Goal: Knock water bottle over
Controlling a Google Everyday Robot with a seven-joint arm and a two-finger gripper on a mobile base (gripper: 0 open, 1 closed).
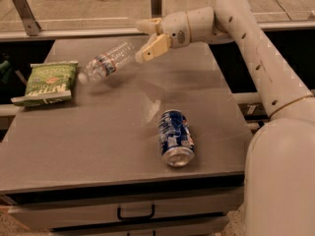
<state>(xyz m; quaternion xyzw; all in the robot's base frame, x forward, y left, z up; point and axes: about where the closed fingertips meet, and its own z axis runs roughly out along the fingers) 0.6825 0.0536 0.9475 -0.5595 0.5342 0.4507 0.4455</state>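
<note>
The water bottle point(106, 62) is a clear ribbed bottle with a white cap and a blue-red-white label. It is tipped far over at the back left of the grey table point(98, 132), cap pointing left toward the chip bag. My gripper point(147, 39) is just right of the bottle's base, at the back of the table. Its two cream fingers point(153, 49) stand apart and hold nothing. A small gap shows between the lower finger and the bottle.
A green chip bag point(47, 81) lies at the table's left edge. A blue soda can point(175, 137) lies on its side at the front right. A drawer handle point(136, 213) shows below the front edge. A rail runs behind the table.
</note>
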